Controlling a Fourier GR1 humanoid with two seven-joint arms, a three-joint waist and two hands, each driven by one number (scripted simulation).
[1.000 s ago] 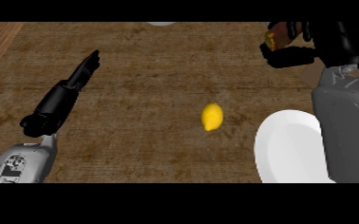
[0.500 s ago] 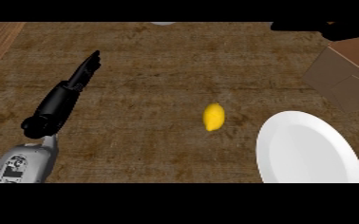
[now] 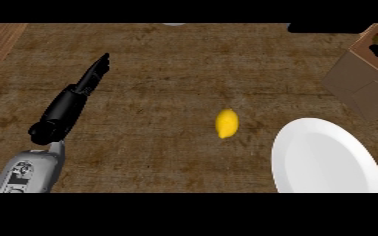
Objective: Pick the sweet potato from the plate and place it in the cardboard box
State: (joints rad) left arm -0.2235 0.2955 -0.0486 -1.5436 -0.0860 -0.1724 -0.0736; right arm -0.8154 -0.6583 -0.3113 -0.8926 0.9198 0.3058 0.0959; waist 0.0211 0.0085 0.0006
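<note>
- The sweet potato shows nowhere in the head view: the white plate (image 3: 325, 160) at lower right lies bare, so the pick itself looks done
- A second ago the right hand and its grey forearm stood over the plate's far side with a glimpse of orange in its hold; half a second ago it had drawn off to the top right corner; now only a dark sliver, most likely the right hand (image 3: 328, 28), is left at the right edge, over the cardboard box's opening
- So little of that hand shows that it cannot be told whether it is grasping the sweet potato or has let it go
- Nor can the box's inside be checked: only its near corner and a strip of its opening show at the right edge
- As a judgement, the carry has reached the box and the task stands at the drop or just past it
- Box and plate have kept their places over the second, near each other and not touching
- A yellow lemon (image 3: 227, 123) lies on the wooden counter (image 3: 162, 70) just left of the plate, clear of its rim, where it lay before; it has no part in the task
- The left hand (image 3: 70, 102) rests at the view's left, released, its fingers straight and pointing up the counter, unchanged throughout
</note>
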